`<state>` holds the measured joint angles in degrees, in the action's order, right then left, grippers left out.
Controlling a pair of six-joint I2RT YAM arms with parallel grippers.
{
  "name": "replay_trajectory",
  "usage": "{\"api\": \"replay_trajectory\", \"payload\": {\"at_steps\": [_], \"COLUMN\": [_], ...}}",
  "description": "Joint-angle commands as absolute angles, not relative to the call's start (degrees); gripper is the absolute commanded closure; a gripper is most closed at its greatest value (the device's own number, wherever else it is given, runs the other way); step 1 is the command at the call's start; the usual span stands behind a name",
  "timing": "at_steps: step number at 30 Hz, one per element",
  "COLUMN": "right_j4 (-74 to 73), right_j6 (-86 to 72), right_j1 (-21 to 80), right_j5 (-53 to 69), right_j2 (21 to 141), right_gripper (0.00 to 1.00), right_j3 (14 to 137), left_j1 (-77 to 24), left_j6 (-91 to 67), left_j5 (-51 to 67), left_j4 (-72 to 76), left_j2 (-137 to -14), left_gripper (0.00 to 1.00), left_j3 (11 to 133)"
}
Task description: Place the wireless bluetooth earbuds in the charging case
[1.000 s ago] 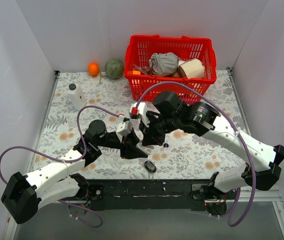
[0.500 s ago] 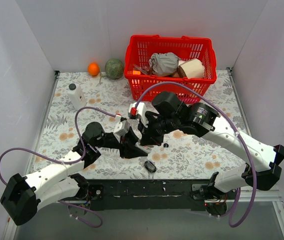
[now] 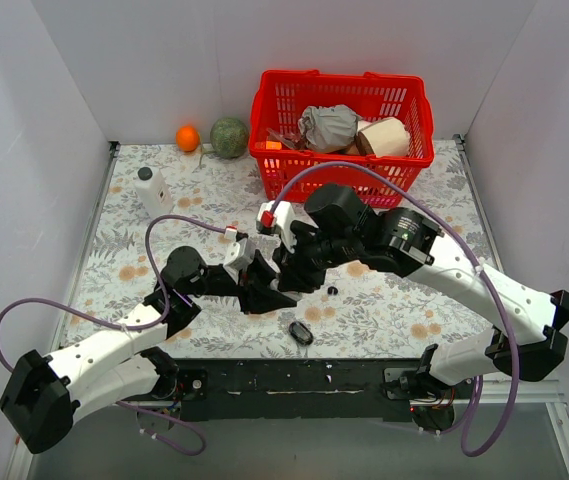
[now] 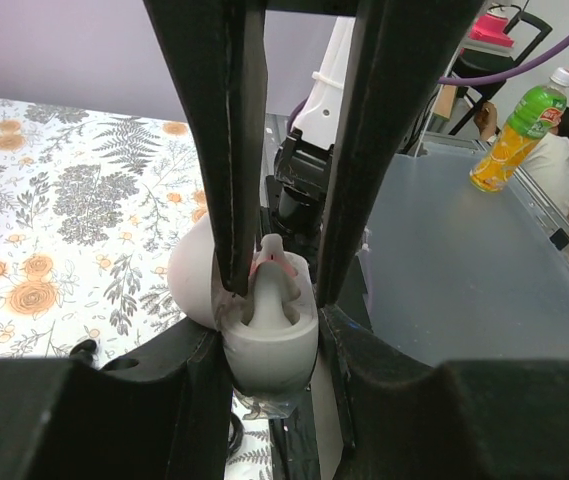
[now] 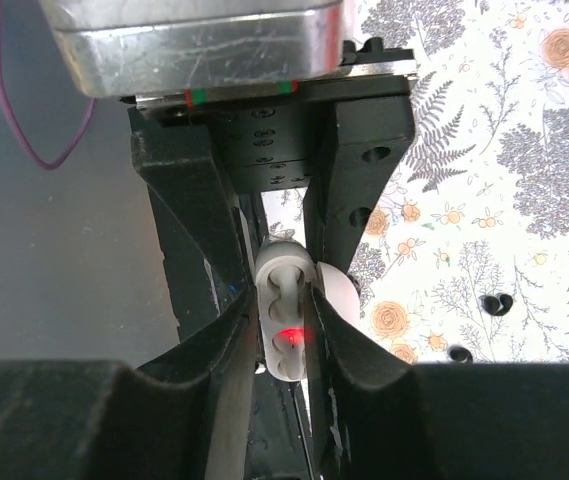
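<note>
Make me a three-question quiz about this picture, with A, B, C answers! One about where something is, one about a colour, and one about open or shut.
1. Where is the red basket?
A. at the back of the table
B. at the front edge by the arm bases
C. hanging from an arm

2. What colour is the little light glowing inside the charging case?
A. green
B. blue
C. red

3. How is the charging case?
A. shut, lying on the table
B. open, held in the left pincer
C. shut, inside the basket

Answers:
1 A: the top view shows it by the back wall.
2 C: the right wrist view shows a red glow in it.
3 B: the left wrist view shows its sockets bare between the pincer's fingers.
</note>
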<state>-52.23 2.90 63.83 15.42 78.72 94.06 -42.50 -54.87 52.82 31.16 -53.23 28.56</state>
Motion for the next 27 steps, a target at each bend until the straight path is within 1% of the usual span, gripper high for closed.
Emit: {"api": "replay_trajectory", "payload": {"at_steps": [1, 5, 8, 10, 11, 12, 18, 22, 27], "right_j4": [-49.2, -46.5, -41.9, -41.0, -41.1, -41.9, -42.7, -43.6, -43.3], "right_j6": [1.8, 0.7, 0.2, -2.4, -2.8, -3.2, -3.4, -3.0, -2.6], "right_j1": [62.9, 59.9, 56.0, 53.4, 52.7, 52.4, 52.2, 52.2, 52.4], "right_j5": [13.2, 13.6, 12.8, 10.8, 10.4, 10.2, 12.6, 16.1, 19.0], "right_j2": [76.0, 73.2, 69.8, 68.7, 68.9, 69.3, 71.9, 73.5, 73.7], "right_gripper": [0.66, 0.63, 0.63, 0.73, 0.82, 0.98, 0.99, 0.99, 0.99], "right_j3": [98.4, 99.7, 96.3, 94.1, 92.7, 92.4, 89.0, 88.8, 88.2], "left_j1": [-42.7, -42.8, -42.8, -42.8, -42.8, -42.8, -42.8, -42.8, -42.8], "left_j6": [-54.1, -54.1, -54.2, -54.3, -54.4, -54.2, -52.8, -53.1, -53.2], "left_j5": [52.0, 52.0, 51.8, 51.4, 51.2, 50.5, 48.2, 45.5, 45.1], "left_j4": [32.0, 31.6, 31.7, 31.8, 31.9, 31.9, 31.7, 33.8, 35.0], "left_j2": [-51.3, -50.9, -50.5, -50.0, -49.7, -49.5, -48.7, -48.7, -49.6], "left_gripper": [1.0, 1.0, 1.0, 1.0, 1.0, 1.0, 1.0, 1.0, 1.0], "left_j3": [28.5, 28.0, 27.5, 27.2, 27.2, 27.2, 27.4, 27.2, 27.7]}}
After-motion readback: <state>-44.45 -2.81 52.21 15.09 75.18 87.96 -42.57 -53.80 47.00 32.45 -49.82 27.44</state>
